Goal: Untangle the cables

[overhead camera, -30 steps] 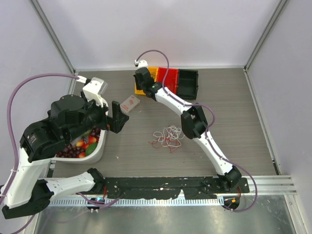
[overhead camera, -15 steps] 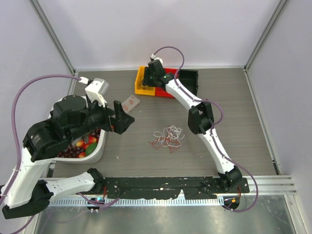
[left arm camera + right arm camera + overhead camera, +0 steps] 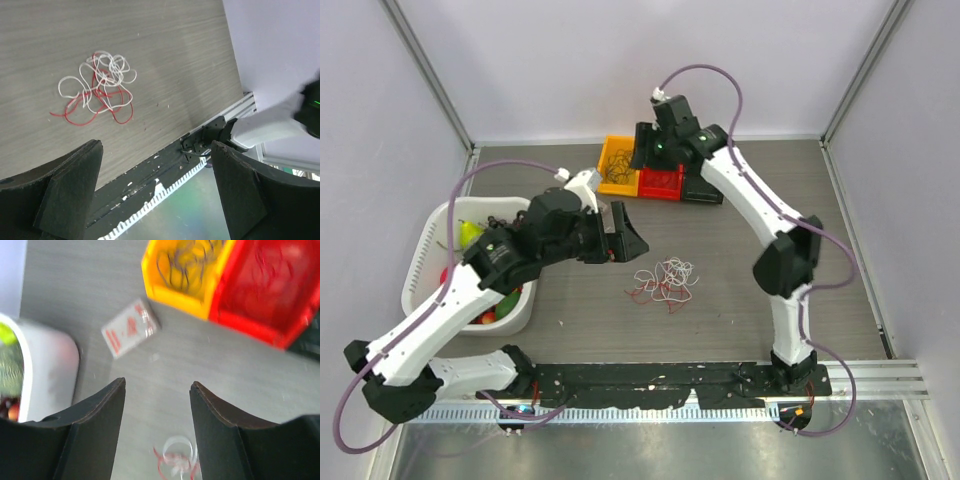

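Grey wood-look worktop (image 3: 570,330), plain white walls all round. The red and white cables (image 3: 663,282) are lying in one loopy tangle about mid-worktop, a bit closer to the near edge, flat on the surface and not touching anything else.

The left claw (image 3: 156,190) hangs above the worktop just left of that pile, jaws spread wide with nothing in them. Its wrist view looks at a slant down on the tangle.

The right claw (image 3: 157,425) is up over the far edge, above the bins. Its jaws are apart with a clear gap, and it's empty too.

The yellow bin (image 3: 616,188) at the far edge has dark loopy wire in it, which looks like the black cable (image 3: 617,160). The red bin (image 3: 662,182) touches it on the right. A small white-and-red packet (image 3: 131,328) lies on the worktop just on the near side of the yellow bin. A white basket (image 3: 420,262) of fruit sits by the left edge.
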Available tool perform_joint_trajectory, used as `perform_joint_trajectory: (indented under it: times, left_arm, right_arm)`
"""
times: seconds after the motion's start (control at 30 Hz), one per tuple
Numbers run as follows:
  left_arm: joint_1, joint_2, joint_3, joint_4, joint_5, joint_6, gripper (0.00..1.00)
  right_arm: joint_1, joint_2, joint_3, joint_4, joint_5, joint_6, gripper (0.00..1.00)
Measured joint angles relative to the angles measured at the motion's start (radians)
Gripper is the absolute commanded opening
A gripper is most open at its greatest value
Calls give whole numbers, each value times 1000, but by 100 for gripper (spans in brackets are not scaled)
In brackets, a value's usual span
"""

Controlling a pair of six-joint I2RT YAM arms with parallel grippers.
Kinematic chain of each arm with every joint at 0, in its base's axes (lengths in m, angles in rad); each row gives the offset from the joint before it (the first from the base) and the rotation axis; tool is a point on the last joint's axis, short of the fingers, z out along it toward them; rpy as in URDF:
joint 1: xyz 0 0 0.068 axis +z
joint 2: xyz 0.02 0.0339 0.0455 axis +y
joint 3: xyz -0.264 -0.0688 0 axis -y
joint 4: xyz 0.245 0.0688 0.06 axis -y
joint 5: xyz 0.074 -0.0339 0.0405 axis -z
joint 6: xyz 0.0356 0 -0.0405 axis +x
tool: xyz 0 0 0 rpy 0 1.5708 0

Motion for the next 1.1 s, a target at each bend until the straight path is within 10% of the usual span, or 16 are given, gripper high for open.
perform_joint_trajectory:
  times: [0.53, 0.97, 1.1]
  left_arm:
    - [106, 449, -253, 216, 159, -159, 56]
    - [191, 700, -229, 294, 237, -225, 54]
    - [196, 750, -225, 285, 239, -243, 14]
  right_arm:
    - [-51, -1025, -1377, 155, -355, 74, 60]
    - [-51, -1004, -1492, 279, -454, 121, 60]
    - [-51, -989, -1482, 279, -452, 102, 60]
